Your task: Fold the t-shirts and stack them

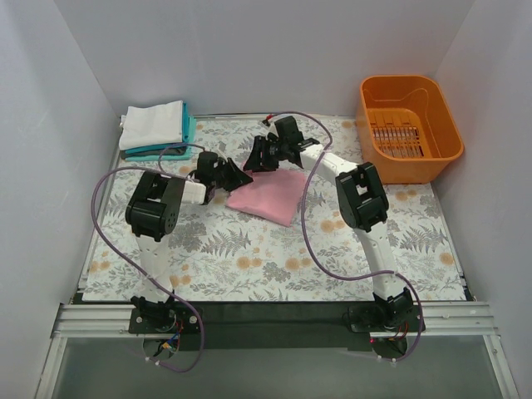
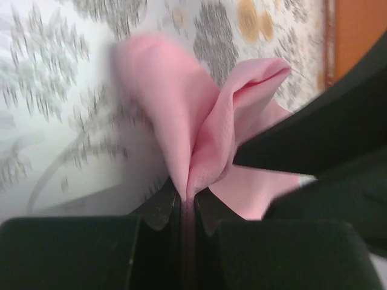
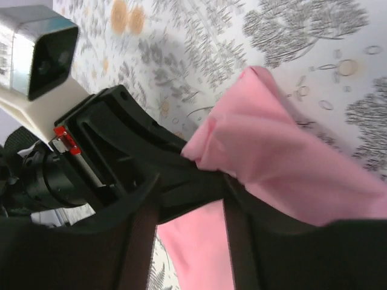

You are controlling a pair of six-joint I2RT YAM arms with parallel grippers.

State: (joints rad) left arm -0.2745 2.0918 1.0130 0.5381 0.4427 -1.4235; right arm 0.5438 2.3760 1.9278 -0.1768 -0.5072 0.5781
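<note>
The light pink t-shirt (image 1: 270, 195) lies folded on the patterned table, mid-field. My left gripper (image 1: 235, 178) is shut on its far left corner; in the left wrist view the pink cloth (image 2: 181, 109) rises pinched from the closed jaws of the left gripper (image 2: 188, 196). My right gripper (image 1: 258, 160) hovers at the same corner from the far side, jaws apart. In the right wrist view the right gripper (image 3: 190, 199) is open over the pink cloth (image 3: 284, 151), with the left gripper's black fingers crossing between the jaws. A white folded shirt (image 1: 154, 125) lies on a teal one (image 1: 174, 152) at the far left.
An orange plastic basket (image 1: 453, 137) stands at the far right. White walls close in the table on the left, back and right. The two grippers are very close together over the shirt's corner.
</note>
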